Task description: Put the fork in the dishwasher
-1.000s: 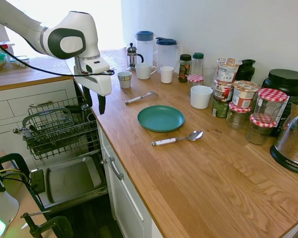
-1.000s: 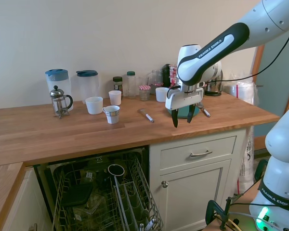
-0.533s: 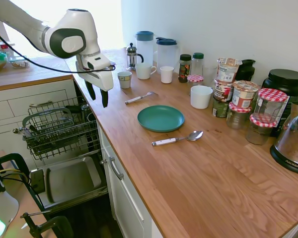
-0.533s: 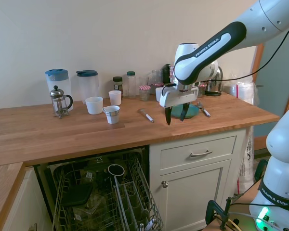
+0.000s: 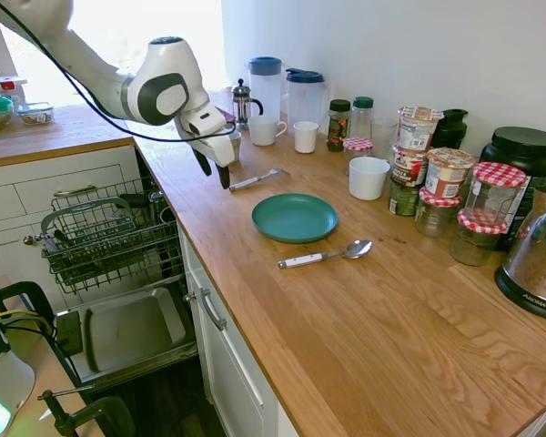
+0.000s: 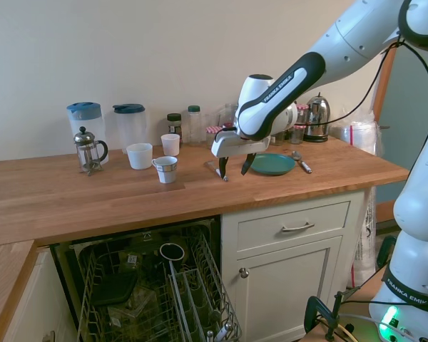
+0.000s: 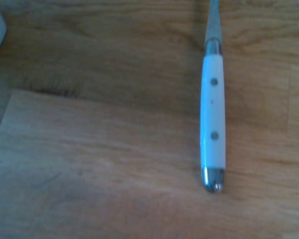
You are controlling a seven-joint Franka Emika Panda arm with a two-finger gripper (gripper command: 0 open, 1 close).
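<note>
Fork [image 5: 256,178] lies flat on the wooden counter [image 5: 346,300], between the small cup [image 6: 165,169] and the green plate [image 5: 294,217], untouched. The gripper [image 5: 211,171] hangs well above the counter near the fork's handle end, fingers spread apart with nothing between them. In the wrist view the pale handle [image 7: 213,124] with two rivets and a metal end cap shows close up; the tines are out of frame there. Below the counter the dishwasher [image 5: 109,264] stands open, its dark wire rack [image 5: 100,232] pulled out over the lowered door; it seems to hold a few dark items, though these are hard to make out. A spoon [image 5: 323,256] lies beside the plate.
</note>
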